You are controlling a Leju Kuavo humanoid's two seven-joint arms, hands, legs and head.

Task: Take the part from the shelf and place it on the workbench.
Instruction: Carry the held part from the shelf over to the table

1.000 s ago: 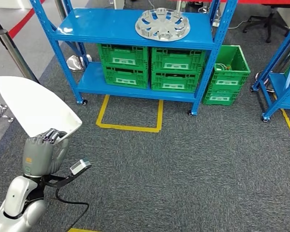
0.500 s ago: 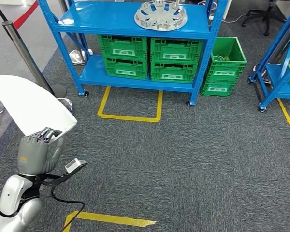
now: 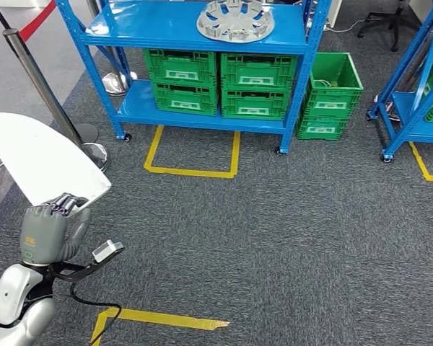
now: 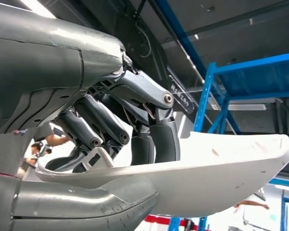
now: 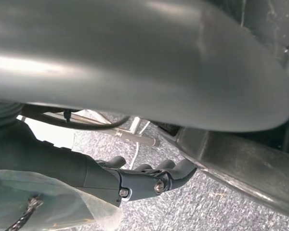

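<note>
The part (image 3: 42, 158), a flat white panel tapering to a point, is held off the floor at the robot's left side, well apart from the shelf. The left hand (image 3: 48, 229) grips it at its near edge. In the left wrist view the dark fingers (image 4: 164, 137) curl over the panel's upper face and the grey thumb (image 4: 99, 204) presses from beneath, so the panel (image 4: 223, 173) is clamped between them.

The right hand (image 5: 150, 180) appears in its own wrist view against grey carpet, fingers lying close together and roughly straight; whether it is wide or narrow cannot be told.

Ahead stands the blue shelf (image 3: 165, 32), carrying a silver wheel cover (image 3: 235, 19) on its upper level and green crates (image 3: 219, 83) on the lower. Another green crate (image 3: 330, 97) sits on the carpet just beside the shelf's right post. Yellow floor tape (image 3: 193, 171) marks a bay in front of it.
</note>
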